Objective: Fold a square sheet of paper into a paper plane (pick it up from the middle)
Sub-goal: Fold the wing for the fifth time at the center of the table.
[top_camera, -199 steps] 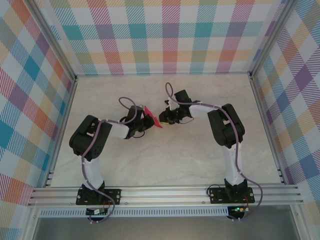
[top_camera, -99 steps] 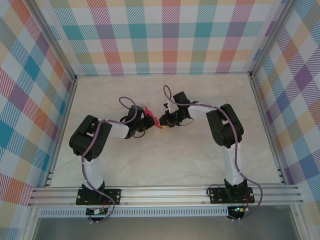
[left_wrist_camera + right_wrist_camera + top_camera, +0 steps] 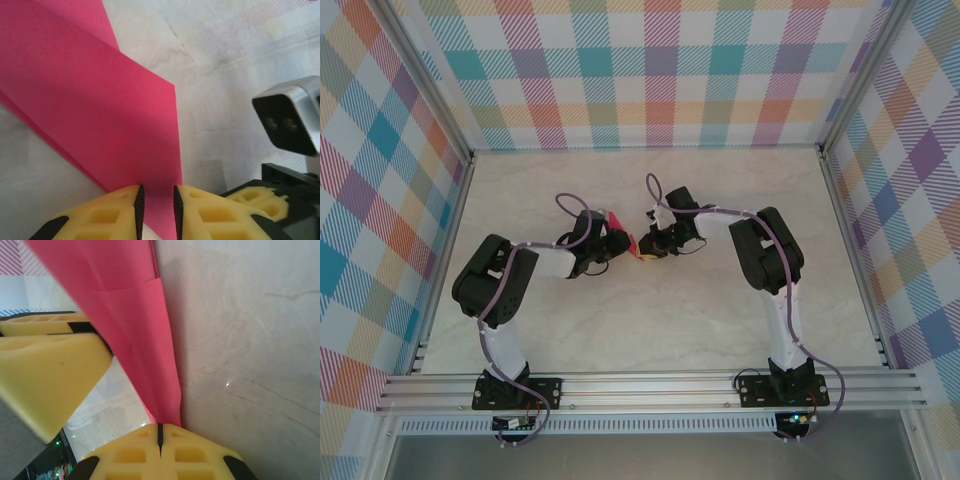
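The pale marble-patterned worktop (image 3: 650, 330) is enclosed on three sides by walls of coloured chequered cloth (image 3: 650, 70). The black and white left arm (image 3: 510, 285) and right arm (image 3: 770, 250) are bent inward from their bases at the near edge, so that their tips are brought together a little left of the middle of the worktop.

The left end effector (image 3: 618, 243) and the right end effector (image 3: 650, 246) are seen facing each other at close range, and the thin crimson-pink sheet of paper (image 3: 631, 243) is found between them, above the worktop surface. The paper is already folded (more than one layer can be made out in the wrist views).

In the left wrist view, the left end effector (image 3: 159, 195) is seen slightly open: a narrow gap is left between its yellow fingers (image 3: 112, 212), and the lower part of the crimson-pink sheet of paper (image 3: 90, 100) is passed through this gap. Whether the pads press on it cannot be told. A grey camera housing (image 3: 287, 122) of the other arm is seen at the right.

In the right wrist view, the right end effector (image 3: 160, 434) is fully closed, and the narrow lower tip of the crimson-pink sheet of paper (image 3: 135, 315) is pinched at the seam of its fingers. The yellow fingers (image 3: 50, 370) of the left arm are seen just beside the paper at the left.
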`<state>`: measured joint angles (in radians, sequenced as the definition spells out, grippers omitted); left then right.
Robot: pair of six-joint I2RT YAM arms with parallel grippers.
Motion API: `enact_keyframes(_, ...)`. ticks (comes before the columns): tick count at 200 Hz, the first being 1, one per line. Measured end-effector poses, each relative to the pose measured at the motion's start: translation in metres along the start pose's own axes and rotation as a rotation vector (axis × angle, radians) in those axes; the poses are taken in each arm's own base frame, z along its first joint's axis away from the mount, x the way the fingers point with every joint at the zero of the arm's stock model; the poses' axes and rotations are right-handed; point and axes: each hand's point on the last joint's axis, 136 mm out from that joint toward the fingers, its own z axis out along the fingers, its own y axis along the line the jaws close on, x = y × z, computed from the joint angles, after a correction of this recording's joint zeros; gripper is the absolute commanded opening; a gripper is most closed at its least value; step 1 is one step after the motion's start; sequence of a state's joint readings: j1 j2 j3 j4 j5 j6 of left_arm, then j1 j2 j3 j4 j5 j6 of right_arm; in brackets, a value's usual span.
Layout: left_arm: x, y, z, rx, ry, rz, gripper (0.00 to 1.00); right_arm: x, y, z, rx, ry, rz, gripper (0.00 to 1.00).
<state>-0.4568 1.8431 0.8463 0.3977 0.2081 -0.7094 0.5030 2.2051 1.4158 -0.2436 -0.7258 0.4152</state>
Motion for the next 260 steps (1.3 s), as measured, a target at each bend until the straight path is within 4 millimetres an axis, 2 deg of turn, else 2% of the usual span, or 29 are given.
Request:
enact_keyframes(52, 0.006, -0.001, -0.008, 0.04, -0.009, 0.008, 0.3, -0.002, 0.0, 0.002, -0.055, 0.008, 0.071, 0.0)
enact_keyframes(76, 0.006, -0.008, -0.008, 0.082, -0.009, 0.015, 0.3, -0.007, -0.001, 0.0, -0.064, -0.008, 0.087, 0.0)
enact_keyframes(113, 0.004, -0.019, -0.006, 0.143, -0.013, 0.029, 0.24, -0.011, -0.002, -0.003, -0.077, -0.018, 0.109, 0.0)
enact_keyframes(164, 0.016, -0.004, 0.006, 0.113, 0.018, 0.018, 0.2, -0.012, -0.005, -0.004, -0.086, -0.018, 0.14, 0.0)
enact_keyframes(260, 0.009, -0.01, 0.005, 0.141, -0.01, 0.024, 0.15, -0.012, -0.006, -0.004, -0.1, -0.012, 0.152, 0.0)
